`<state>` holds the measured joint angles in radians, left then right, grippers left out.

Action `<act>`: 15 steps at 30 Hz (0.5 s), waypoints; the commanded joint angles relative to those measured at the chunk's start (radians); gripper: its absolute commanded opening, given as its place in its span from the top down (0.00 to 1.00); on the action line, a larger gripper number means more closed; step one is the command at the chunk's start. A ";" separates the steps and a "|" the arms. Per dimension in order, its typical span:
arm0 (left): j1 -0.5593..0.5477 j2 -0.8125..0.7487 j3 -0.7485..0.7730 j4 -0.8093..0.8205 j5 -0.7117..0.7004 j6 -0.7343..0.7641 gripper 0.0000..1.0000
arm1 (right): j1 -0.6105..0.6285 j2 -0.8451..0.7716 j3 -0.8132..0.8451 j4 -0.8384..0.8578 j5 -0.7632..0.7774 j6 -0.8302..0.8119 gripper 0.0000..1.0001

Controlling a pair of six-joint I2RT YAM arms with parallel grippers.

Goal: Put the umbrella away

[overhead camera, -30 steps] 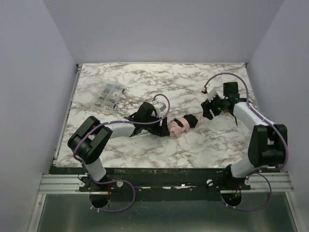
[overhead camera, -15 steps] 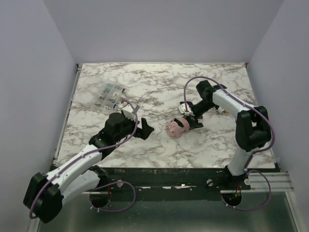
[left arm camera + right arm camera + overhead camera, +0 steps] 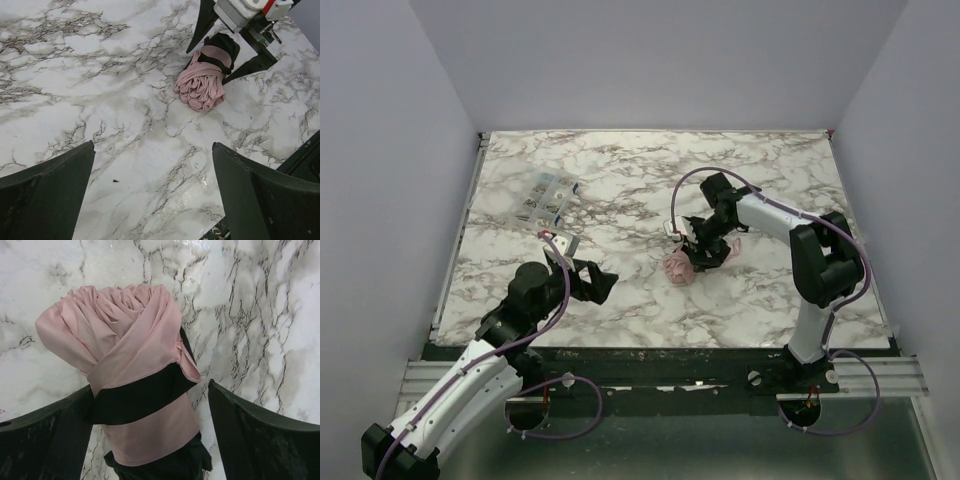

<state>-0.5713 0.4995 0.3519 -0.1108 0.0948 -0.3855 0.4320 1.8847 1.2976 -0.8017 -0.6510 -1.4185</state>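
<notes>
Right now I am seeing the umbrella [image 3: 681, 267] lying folded on the marble table [image 3: 620, 170], right of centre, with its pink strap [image 3: 142, 356] and black band [image 3: 140, 396] wrapping the bundle. My right gripper [image 3: 150, 387] is straddling it, fingers spread apart, one on each side. My left gripper [image 3: 152, 147] is hovering well to the left, fingers wide apart, holding nothing.
</notes>
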 commanded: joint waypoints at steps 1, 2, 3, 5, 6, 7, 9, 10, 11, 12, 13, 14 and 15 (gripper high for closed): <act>0.004 0.007 0.001 -0.028 -0.017 -0.012 0.01 | 0.005 -0.015 -0.053 0.172 0.108 0.186 0.17; 0.003 0.012 0.005 -0.026 -0.015 -0.012 0.01 | 0.005 -0.016 -0.058 0.175 0.109 0.195 0.23; 0.004 0.017 0.006 -0.026 -0.014 -0.012 0.01 | 0.009 -0.022 -0.071 0.195 0.114 0.221 0.29; 0.003 0.019 0.007 -0.023 -0.011 -0.012 0.01 | 0.016 -0.043 -0.112 0.269 0.143 0.304 0.34; 0.003 0.018 0.007 -0.023 -0.010 -0.012 0.01 | 0.016 -0.059 -0.129 0.296 0.146 0.324 0.36; 0.003 0.016 0.005 -0.021 -0.010 -0.012 0.01 | 0.016 -0.075 -0.149 0.333 0.162 0.374 0.38; 0.004 0.013 0.002 -0.020 -0.009 -0.012 0.01 | 0.016 -0.091 -0.165 0.421 0.204 0.511 0.39; 0.004 0.011 0.001 -0.019 -0.009 -0.012 0.02 | 0.016 -0.096 -0.164 0.448 0.236 0.576 0.41; 0.004 0.011 0.001 -0.018 -0.008 -0.012 0.01 | 0.016 -0.096 -0.161 0.484 0.271 0.663 0.41; 0.004 0.011 0.001 -0.017 -0.007 -0.011 0.01 | 0.016 -0.094 -0.156 0.511 0.321 0.737 0.41; 0.004 0.012 0.002 -0.015 -0.007 -0.011 0.02 | 0.015 -0.089 -0.149 0.539 0.367 0.821 0.41; 0.005 0.014 0.002 -0.012 -0.004 -0.010 0.01 | 0.016 -0.087 -0.148 0.568 0.430 0.912 0.42; 0.004 0.017 0.002 -0.007 -0.002 -0.011 0.01 | 0.016 -0.085 -0.149 0.605 0.494 0.995 0.44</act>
<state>-0.5713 0.5163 0.3519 -0.1154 0.0940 -0.3897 0.4461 1.8153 1.1439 -0.4091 -0.4099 -0.8211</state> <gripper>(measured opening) 0.981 0.614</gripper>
